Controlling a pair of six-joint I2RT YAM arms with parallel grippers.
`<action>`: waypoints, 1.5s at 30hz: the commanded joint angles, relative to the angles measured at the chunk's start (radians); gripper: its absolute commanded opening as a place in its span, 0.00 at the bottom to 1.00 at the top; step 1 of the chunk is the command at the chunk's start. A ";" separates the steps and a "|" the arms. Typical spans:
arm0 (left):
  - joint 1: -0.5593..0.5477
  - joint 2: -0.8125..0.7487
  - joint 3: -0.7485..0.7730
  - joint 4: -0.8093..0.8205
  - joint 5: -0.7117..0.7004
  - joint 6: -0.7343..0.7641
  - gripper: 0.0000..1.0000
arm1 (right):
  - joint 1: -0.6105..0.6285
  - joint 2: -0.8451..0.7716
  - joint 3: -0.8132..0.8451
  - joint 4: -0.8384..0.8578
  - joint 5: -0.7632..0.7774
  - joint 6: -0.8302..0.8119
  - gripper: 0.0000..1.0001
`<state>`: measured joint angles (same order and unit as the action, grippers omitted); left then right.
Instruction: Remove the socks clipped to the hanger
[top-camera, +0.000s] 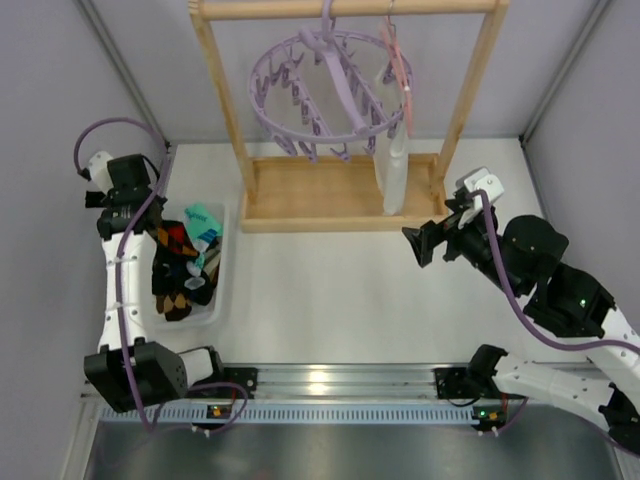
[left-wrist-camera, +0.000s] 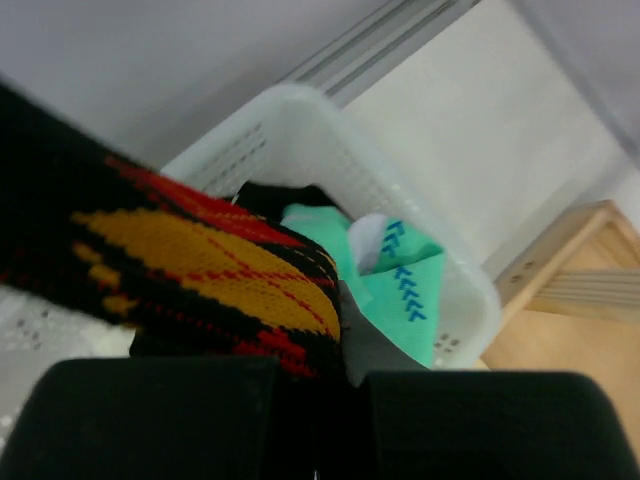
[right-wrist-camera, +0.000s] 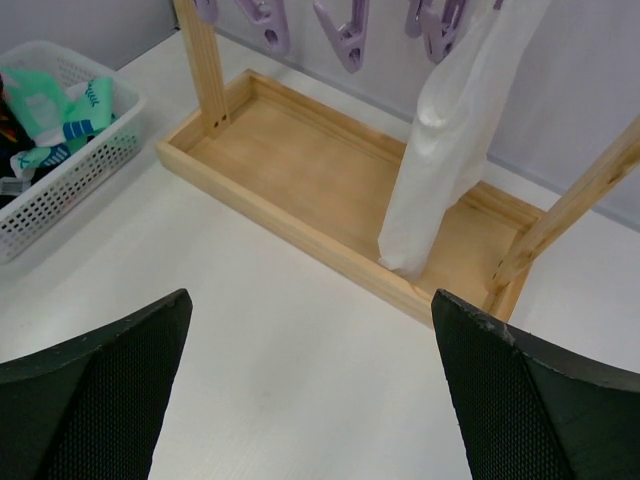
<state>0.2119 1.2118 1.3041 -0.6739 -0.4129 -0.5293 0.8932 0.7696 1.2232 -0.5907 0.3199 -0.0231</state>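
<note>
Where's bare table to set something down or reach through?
Bare table between basket and right gripper, in front of the wooden rack base. The base's left half is bare too; white bag hangs at its right. Basket is crowded with socks.

Bright, even light fell from above in all three views. In the overhead view glare streaked the metal rail (top-camera: 320, 376) at bottom centre, and the wooden rack (top-camera: 320, 195) cast only faint, soft shadows on the white table (top-camera: 330, 300). The left wrist view was blurred, the argyle sock (left-wrist-camera: 200, 250) near the lens clearest, the basket (left-wrist-camera: 300, 100) behind it softer. The right gripper (right-wrist-camera: 310, 300) darkened its view's lower corners.
</note>
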 joint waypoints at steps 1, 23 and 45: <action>0.072 0.037 -0.097 -0.038 0.100 -0.135 0.00 | -0.010 -0.021 -0.046 0.077 -0.008 0.049 0.99; 0.118 0.097 -0.250 0.060 0.252 -0.140 0.74 | -0.010 -0.271 -0.268 0.040 0.099 0.242 0.99; -0.133 -0.374 -0.063 -0.084 0.453 0.235 0.98 | -0.010 -0.214 -0.277 0.016 0.434 0.278 0.99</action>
<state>0.1684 0.9020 1.2068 -0.6853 0.0116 -0.4198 0.8932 0.5629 0.9615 -0.5697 0.5793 0.2268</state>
